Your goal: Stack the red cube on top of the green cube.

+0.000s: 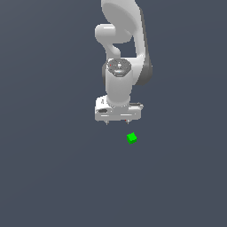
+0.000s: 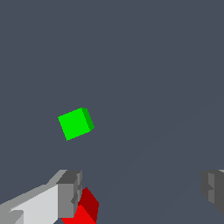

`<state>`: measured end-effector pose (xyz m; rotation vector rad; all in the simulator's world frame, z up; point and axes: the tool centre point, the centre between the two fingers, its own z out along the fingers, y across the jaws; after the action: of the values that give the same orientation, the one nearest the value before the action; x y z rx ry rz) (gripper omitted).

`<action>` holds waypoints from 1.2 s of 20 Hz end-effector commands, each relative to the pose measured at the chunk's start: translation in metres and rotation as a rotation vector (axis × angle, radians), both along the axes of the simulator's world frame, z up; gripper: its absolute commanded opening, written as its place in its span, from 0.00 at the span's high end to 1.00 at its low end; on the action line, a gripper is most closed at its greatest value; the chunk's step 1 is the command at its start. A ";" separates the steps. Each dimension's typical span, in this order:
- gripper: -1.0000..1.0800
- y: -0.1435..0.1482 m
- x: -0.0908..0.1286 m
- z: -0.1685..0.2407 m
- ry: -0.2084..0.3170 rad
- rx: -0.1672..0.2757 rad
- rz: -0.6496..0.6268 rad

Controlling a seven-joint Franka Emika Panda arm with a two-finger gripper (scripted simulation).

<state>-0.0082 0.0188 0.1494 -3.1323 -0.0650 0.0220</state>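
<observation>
The jaws are spread wide apart and hold nothing. In the wrist view one finger (image 2: 69,192) shows at one side and the other finger at the far edge of the picture, with bare grey floor (image 2: 153,65) between them. The gripper (image 1: 117,122) hangs a little above the floor, pointing straight down, at the end of the white Panda arm (image 1: 119,84).

The red cube (image 2: 83,210) is not between the jaws. It lies just beside one finger, partly hidden behind it, so it is at the edge of the opening or outside it; I cannot tell whether it touches the finger. In the exterior view the red cube does not show at all; I think the gripper body covers it.

The green cube (image 1: 131,138) rests on the floor apart from the red cube, beyond the jaws and also outside the gap between them. In the exterior view it is a little below the gripper and toward the exterior view's right.

I judge that the step in hand is the approach for grasping the red cube, so the task is only at its beginning. The next move calls for a shift sideways until the red cube is centred between the fingers, then a descent and a closing. The risk is that a finger comes down on the cube or pushes it away.
</observation>
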 end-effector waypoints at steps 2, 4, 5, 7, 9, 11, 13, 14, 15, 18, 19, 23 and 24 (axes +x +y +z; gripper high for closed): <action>0.04 0.011 -0.010 -0.007 -0.001 0.000 0.062; 0.04 0.018 -0.018 -0.013 -0.003 0.000 0.110; 0.04 0.022 -0.023 -0.016 -0.003 0.000 0.136; 0.04 0.031 -0.034 -0.023 -0.005 -0.001 0.194; 0.04 0.039 -0.047 -0.030 -0.006 -0.001 0.259; 0.04 0.047 -0.061 -0.039 -0.008 -0.001 0.330; 0.04 0.054 -0.075 -0.047 -0.010 -0.001 0.396; 0.04 0.057 -0.082 -0.050 -0.011 -0.001 0.427; 0.04 0.059 -0.088 -0.054 -0.011 -0.001 0.455; 0.04 0.065 -0.104 -0.063 -0.013 -0.001 0.530; 0.04 0.066 -0.109 -0.065 -0.014 -0.002 0.551; 0.04 0.069 -0.124 -0.074 -0.016 -0.002 0.618; 0.04 0.069 -0.127 -0.076 -0.016 -0.002 0.630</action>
<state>-0.1304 0.0874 0.0766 -2.9761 -1.0002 0.0026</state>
